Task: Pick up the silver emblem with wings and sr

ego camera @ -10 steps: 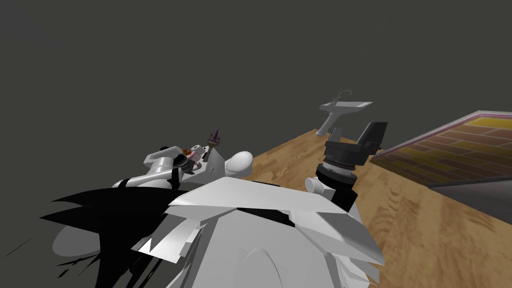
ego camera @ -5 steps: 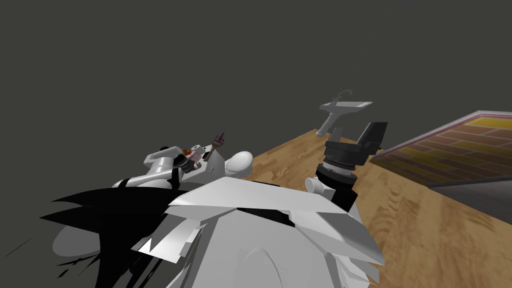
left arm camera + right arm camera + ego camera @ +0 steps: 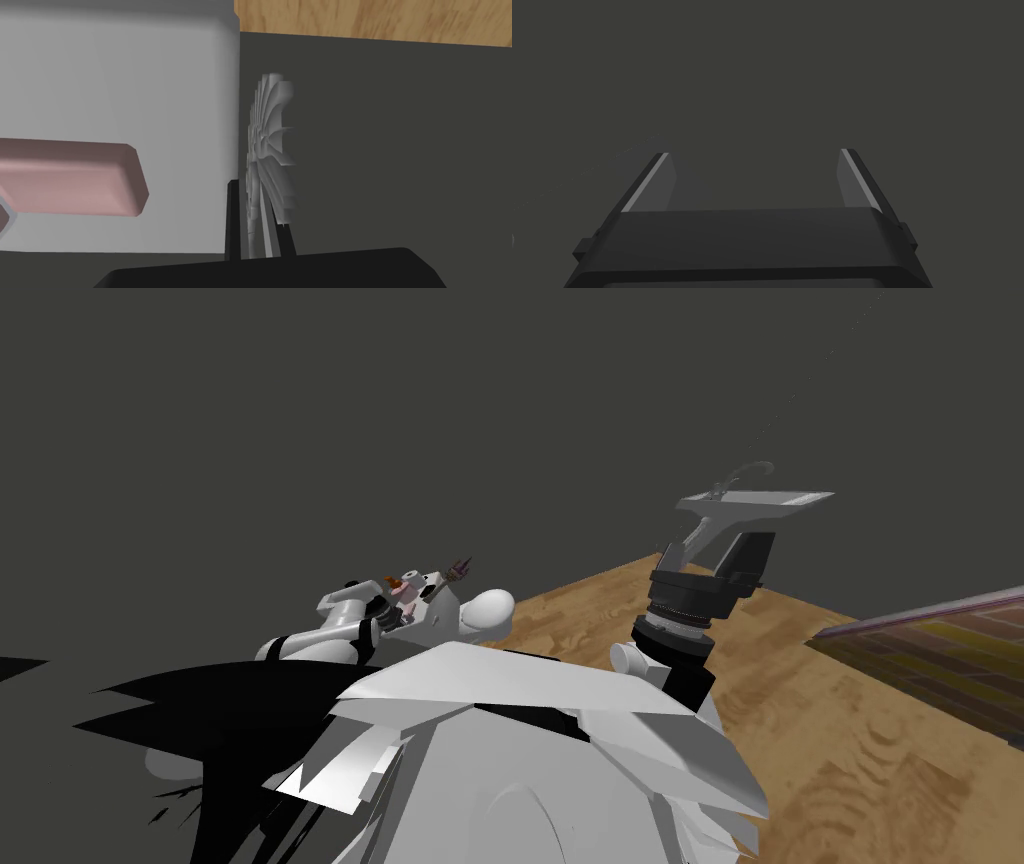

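The silver winged emblem (image 3: 270,150) is seen edge-on in the left wrist view, a thin fan of grey feathers standing between my fingers. My left gripper (image 3: 253,197) is shut on its lower part, one dark finger (image 3: 233,220) on each side. Against the emblem's one side stands a white block (image 3: 115,100) with a pink bar (image 3: 70,175) on it. In the head view my left hand (image 3: 430,588) is raised to the left of my chest. My right gripper (image 3: 757,175) is open with nothing between its fingers, and it is held up at the right (image 3: 745,553).
A grey pedestal sink (image 3: 750,503) stands against the dark grey wall behind my right hand. Wooden floor (image 3: 860,758) spreads to the right, with a patterned brown and yellow rug (image 3: 940,648) at its edge. A strip of the same floor (image 3: 375,20) lies beyond the emblem.
My left gripper has closed on the emblem. The whole head view has shifted: the sink now stands further right and nearer, the rug lower, so I have turned.
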`<state>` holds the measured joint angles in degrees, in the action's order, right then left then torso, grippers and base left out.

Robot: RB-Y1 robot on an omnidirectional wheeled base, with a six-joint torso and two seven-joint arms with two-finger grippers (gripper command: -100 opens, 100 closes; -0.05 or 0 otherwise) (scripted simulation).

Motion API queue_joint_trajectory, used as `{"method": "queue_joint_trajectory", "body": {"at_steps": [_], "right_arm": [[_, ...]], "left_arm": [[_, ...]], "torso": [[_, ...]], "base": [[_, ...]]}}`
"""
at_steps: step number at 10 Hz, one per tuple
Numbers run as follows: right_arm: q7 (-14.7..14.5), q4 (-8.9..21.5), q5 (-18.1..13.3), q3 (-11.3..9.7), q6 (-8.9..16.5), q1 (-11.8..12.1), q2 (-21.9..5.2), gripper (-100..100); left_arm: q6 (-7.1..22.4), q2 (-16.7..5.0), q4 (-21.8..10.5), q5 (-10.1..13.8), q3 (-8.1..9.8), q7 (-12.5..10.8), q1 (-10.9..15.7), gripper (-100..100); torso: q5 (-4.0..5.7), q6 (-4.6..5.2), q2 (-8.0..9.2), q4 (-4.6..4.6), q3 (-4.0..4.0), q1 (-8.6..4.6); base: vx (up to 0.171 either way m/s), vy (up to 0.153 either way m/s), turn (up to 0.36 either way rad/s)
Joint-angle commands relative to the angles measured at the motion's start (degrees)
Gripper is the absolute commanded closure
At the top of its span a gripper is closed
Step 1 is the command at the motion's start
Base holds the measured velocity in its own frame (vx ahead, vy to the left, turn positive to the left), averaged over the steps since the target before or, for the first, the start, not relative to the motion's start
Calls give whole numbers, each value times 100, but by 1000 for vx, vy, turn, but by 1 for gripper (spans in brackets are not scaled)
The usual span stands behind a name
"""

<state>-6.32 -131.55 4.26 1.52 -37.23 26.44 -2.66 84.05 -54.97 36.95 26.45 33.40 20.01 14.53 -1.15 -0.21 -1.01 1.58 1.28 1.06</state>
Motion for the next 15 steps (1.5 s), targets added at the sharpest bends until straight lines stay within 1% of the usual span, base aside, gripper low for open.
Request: {"method": "queue_joint_trajectory", "body": {"at_steps": [1, 2, 3, 4, 5, 6, 7, 8, 10, 11, 12, 13, 15], "right_arm": [[0, 0, 0, 0, 0, 0, 0, 0], [0, 0, 0, 1, 0, 2, 0, 0], [0, -1, 0, 1, -1, 2, 0, 0], [0, 0, 0, 1, 0, 1, 0, 0], [0, 0, 0, 1, 0, 2, 0, 0], [0, 0, 0, 1, 0, 2, 0, 0], [0, 0, 0, 1, 0, 1, 0, 0], [0, 0, 0, 0, 0, 0, 0, 0], [0, 0, 0, 0, 0, -1, 0, 0], [0, 0, 0, 0, 0, -1, 0, 0], [0, 0, 0, 1, 0, 2, 0, 0], [0, 0, 0, 1, 0, 2, -1, 0], [0, 0, 0, 0, 0, -1, -1, 0]], "left_arm": [[-5, 286, -58, -257, -269, 86, 286, 100], [-5, 432, -58, -257, -269, 86, 453, 100], [-5, 493, -58, -257, -269, 86, 552, 100], [-2, 744, -170, -517, -521, 177, 691, 100], [-2, 920, -170, -524, -550, 177, 766, 100], [-2, 953, -170, -524, -550, 177, 968, 100], [-2, 953, -170, -524, -550, 177, 1104, 100], [-2, 953, -170, -524, -550, 177, 1104, 100], [-2, 953, -170, -524, -550, 177, 1104, 100], [0, 1251, -282, -791, -829, 268, 1367, 100], [0, 1414, -282, -791, -831, 268, 1472, 100], [0, 1414, -245, -791, -831, 268, 1479, 100], [0, 1414, -282, -791, -831, 268, 1657, 100]], "torso": [[0, 0, 0, 0, 0, 0], [-4, -15, -18, 6, 11, 7], [-8, -16, -22, 9, 14, 12], [-5, -16, -10, 5, 7, 11], [-10, -25, -15, 9, 11, 16], [-12, -20, -22, 10, 15, 15], [-3, -11, -16, 4, 10, 9], [-2, 0, -6, -1, 3, 4], [-4, -9, 8, 0, -3, 8], [-4, -14, 11, 1, -5, 10], [-6, -24, -12, 8, 9, 11], [-10, -19, -27, 13, 19, 12], [-3, -11, -4, 4, 5, 12]], "base": [[85, 37, 294], [88, 45, 445], [42, 18, 321], [79, 33, 402], [92, 25, 466], [50, -1, 313], [12, -3, 77], [-3, 3, -48], [-3, 2, -14], [78, 18, 349], [111, 18, 398], [59, 2, 375], [0, -2, 48]]}}
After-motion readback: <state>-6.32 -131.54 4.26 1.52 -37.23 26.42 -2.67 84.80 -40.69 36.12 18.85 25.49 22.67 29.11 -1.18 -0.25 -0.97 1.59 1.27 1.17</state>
